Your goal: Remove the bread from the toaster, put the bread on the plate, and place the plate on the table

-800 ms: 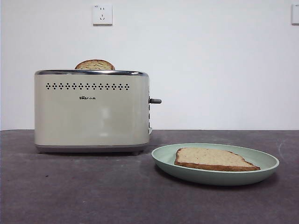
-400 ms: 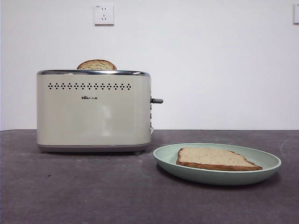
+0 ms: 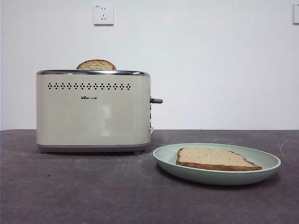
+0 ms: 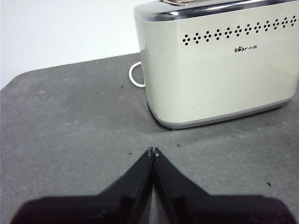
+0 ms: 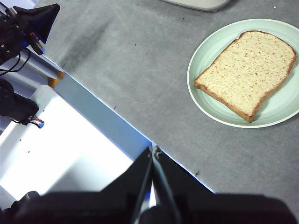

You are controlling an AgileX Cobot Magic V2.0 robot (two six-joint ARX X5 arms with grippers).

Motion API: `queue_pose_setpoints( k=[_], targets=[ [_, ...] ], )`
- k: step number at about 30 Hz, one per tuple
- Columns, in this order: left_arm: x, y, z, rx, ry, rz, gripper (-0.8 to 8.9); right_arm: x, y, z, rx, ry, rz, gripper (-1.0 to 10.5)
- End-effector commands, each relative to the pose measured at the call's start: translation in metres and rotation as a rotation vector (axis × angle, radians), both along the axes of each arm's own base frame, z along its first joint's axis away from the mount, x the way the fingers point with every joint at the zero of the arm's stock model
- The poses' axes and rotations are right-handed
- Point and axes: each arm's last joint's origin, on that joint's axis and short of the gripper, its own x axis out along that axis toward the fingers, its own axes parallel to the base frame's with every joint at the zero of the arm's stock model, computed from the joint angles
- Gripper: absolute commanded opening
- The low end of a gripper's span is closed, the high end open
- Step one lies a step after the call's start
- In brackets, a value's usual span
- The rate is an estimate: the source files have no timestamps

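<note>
Bread (image 3: 212,158) lies flat on plate (image 3: 261,173), plate sits on tabletop (image 3: 93,186) just beside toaster (image 3: 93,112), lever side. Second darker slice (image 3: 96,65) pokes up from toaster slot. Left claw (image 4: 153,151) closed, empty, low over tabletop near toaster. Right claw (image 5: 154,150) closed, empty, above tabletop edge, apart from plate.

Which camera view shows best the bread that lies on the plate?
The right wrist view: it looks down on the bread, so its whole speckled face and crust show on the plate. The front view shows the same slice edge-on, flattened. The left wrist view shows only the toaster, no plate.
</note>
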Motion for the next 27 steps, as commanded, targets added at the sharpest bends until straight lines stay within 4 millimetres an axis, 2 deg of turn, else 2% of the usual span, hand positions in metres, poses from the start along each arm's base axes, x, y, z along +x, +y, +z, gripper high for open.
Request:
queue_pose_setpoints(
  k=[1, 5, 8, 13, 17, 20, 22, 27],
  targets=[
    [0.001, 0.000, -0.004, -0.010, 0.007, 0.000, -0.03, 0.000, 0.000, -0.002, -0.005, 0.003, 0.002, 0.0],
    [0.001, 0.000, -0.004, -0.010, 0.007, 0.000, -0.03, 0.000, 0.000, -0.002, -0.019, -0.026, 0.022, 0.0],
    [0.001, 0.000, -0.004, -0.010, 0.007, 0.000, -0.03, 0.000, -0.005, 0.003, -0.065, -0.183, 0.025, 0.0],
    [0.001, 0.000, -0.004, -0.010, 0.007, 0.000, -0.03, -0.003, -0.016, 0.026, 0.016, -0.476, -0.098, 0.0],
    [0.001, 0.000, -0.004, -0.010, 0.007, 0.000, -0.03, -0.009, -0.027, 0.029, 0.026, -0.628, -0.216, 0.0],
    [0.001, 0.000, -0.004, -0.010, 0.007, -0.001, -0.03, -0.010, -0.033, 0.017, 0.007, -0.706, -0.306, 0.0],
    [0.001, 0.000, -0.004, -0.010, 0.007, 0.000, -0.03, -0.009, -0.035, 0.002, 0.003, -0.738, -0.353, 0.0],
    [0.001, 0.000, -0.004, -0.010, 0.007, 0.000, -0.03, 0.001, -0.037, -0.049, 0.025, -0.811, -0.446, 0.0]
  ],
)
